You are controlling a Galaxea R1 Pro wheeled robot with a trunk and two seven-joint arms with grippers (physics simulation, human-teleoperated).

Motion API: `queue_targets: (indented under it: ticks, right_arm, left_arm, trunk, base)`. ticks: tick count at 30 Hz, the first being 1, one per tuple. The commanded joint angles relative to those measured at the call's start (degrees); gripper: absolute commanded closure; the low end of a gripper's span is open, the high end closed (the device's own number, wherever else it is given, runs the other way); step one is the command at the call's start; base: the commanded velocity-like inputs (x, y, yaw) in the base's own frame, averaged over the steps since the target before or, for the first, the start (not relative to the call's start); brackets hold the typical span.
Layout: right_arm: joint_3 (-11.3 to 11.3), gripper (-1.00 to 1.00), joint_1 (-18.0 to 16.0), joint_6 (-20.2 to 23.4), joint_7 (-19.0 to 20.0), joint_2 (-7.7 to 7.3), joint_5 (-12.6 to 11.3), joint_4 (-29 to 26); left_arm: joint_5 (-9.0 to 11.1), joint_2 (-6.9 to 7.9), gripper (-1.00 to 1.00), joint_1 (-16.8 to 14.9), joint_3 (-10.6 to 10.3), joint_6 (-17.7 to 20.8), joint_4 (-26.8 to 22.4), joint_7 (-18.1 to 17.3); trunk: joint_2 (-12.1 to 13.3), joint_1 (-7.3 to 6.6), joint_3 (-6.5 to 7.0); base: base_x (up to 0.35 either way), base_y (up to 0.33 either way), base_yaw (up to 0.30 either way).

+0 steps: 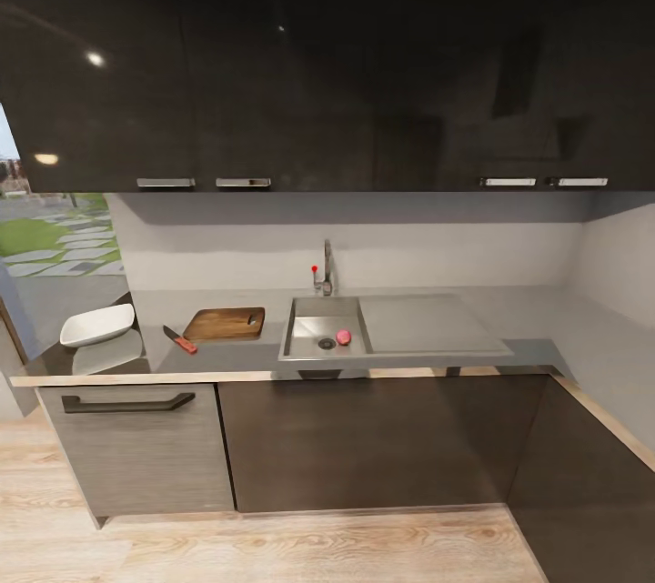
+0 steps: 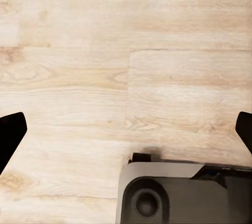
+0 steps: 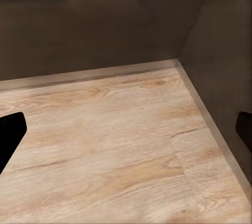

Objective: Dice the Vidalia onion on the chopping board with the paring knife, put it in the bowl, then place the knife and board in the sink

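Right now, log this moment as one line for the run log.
stage: approaching | pinkish round onion in steel sink | red-handled knife beside wooden board | left gripper open | right gripper open

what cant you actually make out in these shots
- Paring knife, head view: too small to make out its blade edge.
- Bowl, head view: its underside is hidden from view.
- Left gripper and right gripper, wrist views: fingers cut off by the frame edges.

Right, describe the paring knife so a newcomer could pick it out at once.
Find the steel sink set into the grey countertop. Left of it lies a brown chopping board, and the paring knife lies on the countertop by that board's near left corner, between it and the white bowl. It is the one slim thing with a red handle.
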Motion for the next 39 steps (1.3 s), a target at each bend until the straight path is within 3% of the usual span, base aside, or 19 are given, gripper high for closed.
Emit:
queue_targets:
  ticks: [1,5,10,12,13,18,22,25,27,30,39]
  right_arm:
    - [-0.44,-1.0,-0.03,-0.15,-0.18,0.03,0.44,0.03]
    - [-0.37,-1.0,-0.03,-0.11,-0.27,0.03,0.41,0.03]
    - [-0.36,-1.0,-0.03,-0.07,-0.27,0.03,0.45,0.08]
    - [-0.36,-1.0,-0.03,-0.07,-0.27,0.03,0.45,0.1]
    - [-0.35,-1.0,-0.03,-0.07,-0.27,0.03,0.46,0.11]
    - [-0.36,-1.0,-0.03,-0.07,-0.26,0.03,0.45,0.12]
    - [-0.4,-1.0,-0.03,-0.07,-0.26,0.03,0.43,0.12]
    - [-0.43,-1.0,-0.03,0.08,-0.26,-0.01,0.42,0.12]
    - [-0.44,-1.0,-0.03,0.85,-0.26,-0.05,0.43,0.12]
    - [-0.44,-1.0,-0.03,1.04,-0.26,-0.07,0.46,0.12]
    - [-0.37,-1.0,-0.03,1.16,-0.1,-0.06,0.48,0.12]
  left_arm:
    - [0.0,-0.07,-1.0,0.03,0.03,5.75,-4.52,0.07]
    - [0.0,-0.16,-1.0,0.03,0.03,26.43,-23.89,-0.05]
    - [0.0,-0.61,-1.0,-0.02,-0.04,37.27,-36.33,-0.06]
    - [-0.03,-0.91,-1.0,-0.06,-0.06,40.72,-38.74,-0.09]
    - [-0.11,-1.83,-1.0,-0.12,-0.12,43.36,-40.8,-0.07]
    - [-0.37,-5.14,-1.0,-0.29,-0.57,47.63,-49.3,0.02]
    - [-0.49,-6.7,-1.0,-1.12,-3.89,56.27,-56.79,0.05]
    - [-0.5,-7.17,-1.0,-3.79,-4.84,59.08,-58.02,0.05]
    - [-0.45,-7.47,-1.0,-8.73,-5.22,62.01,-58.49,0.08]
    - [-0.44,-7.52,-1.0,-11.68,-5.29,64.32,-58.56,0.06]
    - [0.07,-7.96,-1.0,-29.43,-5.33,69.26,-58.31,0.05]
  trunk:
    - [-0.06,0.02,-0.07]
    - [-0.06,0.02,-0.07]
    - [-0.06,0.02,-0.07]
    - [-0.06,0.02,-0.07]
    - [-0.06,0.02,-0.07]
    - [-0.06,0.02,-0.07]
    - [-0.06,0.02,-0.07]
    - [-0.06,0.02,-0.07]
    - [-0.06,0.02,-0.07]
    - [-0.06,0.02,-0.07]
    - [-0.06,0.02,-0.07]
  base:
    - [0.0,0.0,0.0]
    - [0.0,0.0,0.0]
    - [0.0,0.0,0.0]
    - [0.0,0.0,0.0]
    - [0.0,0.0,0.0]
    - [0.0,0.0,0.0]
    - [0.0,0.0,0.0]
    - [0.0,0.0,0.0]
    - [0.0,0.0,0.0]
    - [0.0,0.0,0.0]
    - [0.0,0.0,0.0]
